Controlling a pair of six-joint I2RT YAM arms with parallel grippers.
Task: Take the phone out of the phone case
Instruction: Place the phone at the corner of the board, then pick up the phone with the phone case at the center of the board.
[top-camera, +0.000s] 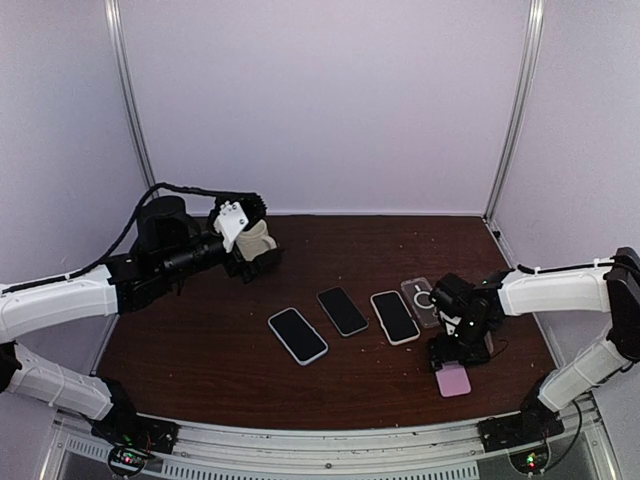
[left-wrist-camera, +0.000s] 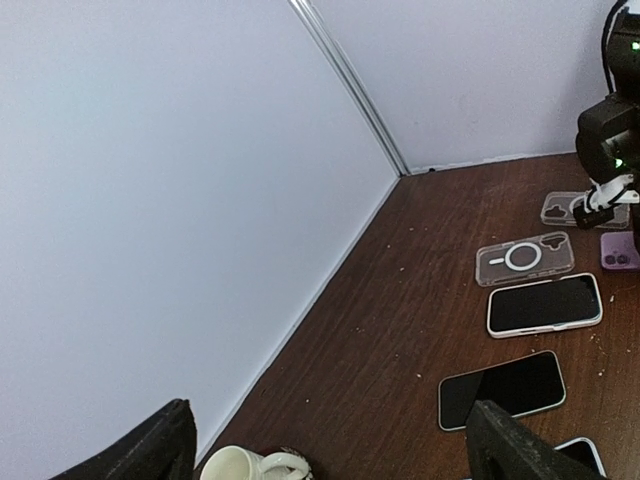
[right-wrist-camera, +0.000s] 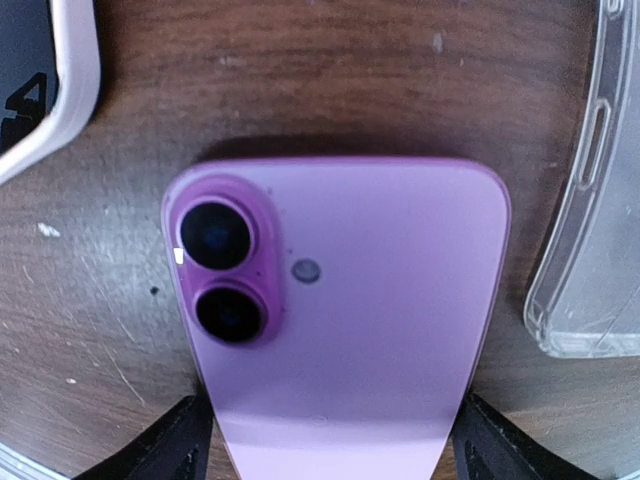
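Note:
A purple phone (right-wrist-camera: 350, 320) lies back up and bare on the brown table, its two camera lenses (right-wrist-camera: 222, 272) toward the left. In the top view the phone (top-camera: 454, 381) sits near the table's front right. My right gripper (right-wrist-camera: 335, 440) hangs right over it, open, with one black finger close along each long edge. An empty clear phone case (right-wrist-camera: 590, 210) lies just to the right of the phone. My left gripper (left-wrist-camera: 330, 445) is open and empty at the far left of the table (top-camera: 200, 350), well away from the phones.
Three phones lie screen up in a row mid-table: a white-edged one (top-camera: 298, 335), a black one (top-camera: 343, 311) and another white-edged one (top-camera: 395, 317). A clear ringed case (top-camera: 421, 301) lies beside them. A cream mug (left-wrist-camera: 250, 466) sits under the left gripper. White walls enclose the table.

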